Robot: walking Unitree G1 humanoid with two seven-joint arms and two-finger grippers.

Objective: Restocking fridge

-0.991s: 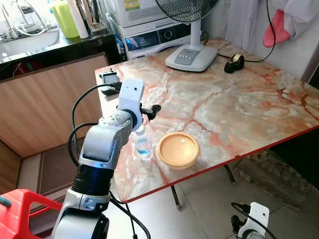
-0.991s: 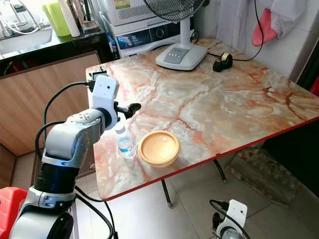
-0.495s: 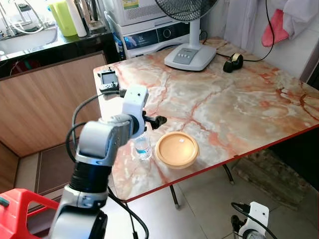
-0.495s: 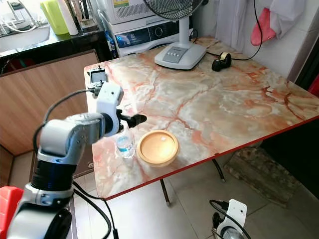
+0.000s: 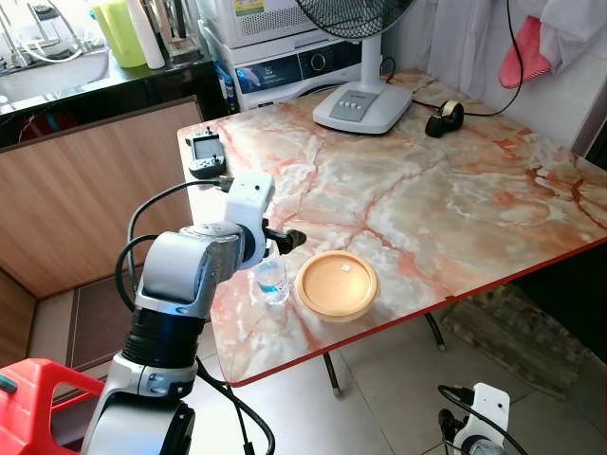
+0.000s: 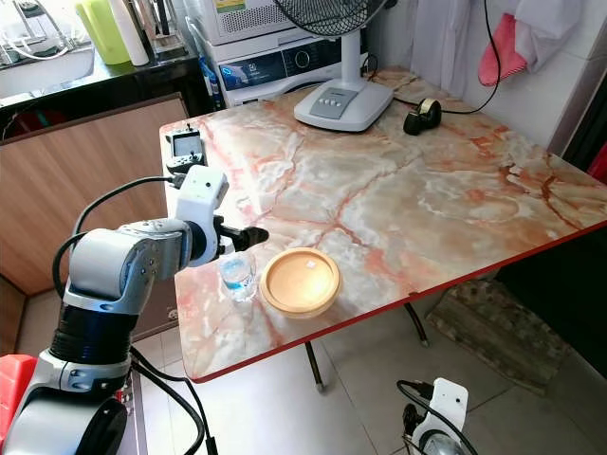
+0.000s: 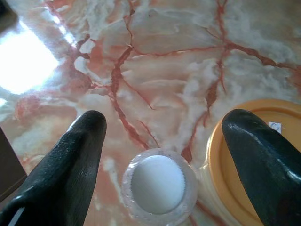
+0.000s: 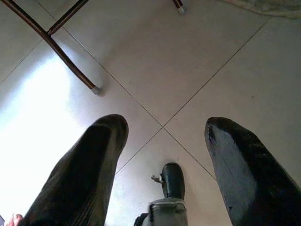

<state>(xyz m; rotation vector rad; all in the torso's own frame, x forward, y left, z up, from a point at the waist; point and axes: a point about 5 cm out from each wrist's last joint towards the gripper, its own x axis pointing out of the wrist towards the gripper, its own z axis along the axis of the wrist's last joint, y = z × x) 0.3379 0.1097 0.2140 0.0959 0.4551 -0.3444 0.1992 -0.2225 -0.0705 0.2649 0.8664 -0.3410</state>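
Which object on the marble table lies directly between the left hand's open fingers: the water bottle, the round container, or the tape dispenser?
The small clear plastic water bottle with a white cap. The left hand straddles it; the round orange lidded container sits just beside, and the black tape dispenser is far across.

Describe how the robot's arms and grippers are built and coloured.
The left arm is silver metal with a black band lower down, a white wrist block and black cables looping beside it. The left gripper has two long, rounded, glossy black fingers, as does the right gripper. The right arm ends in a white block with a black cable.
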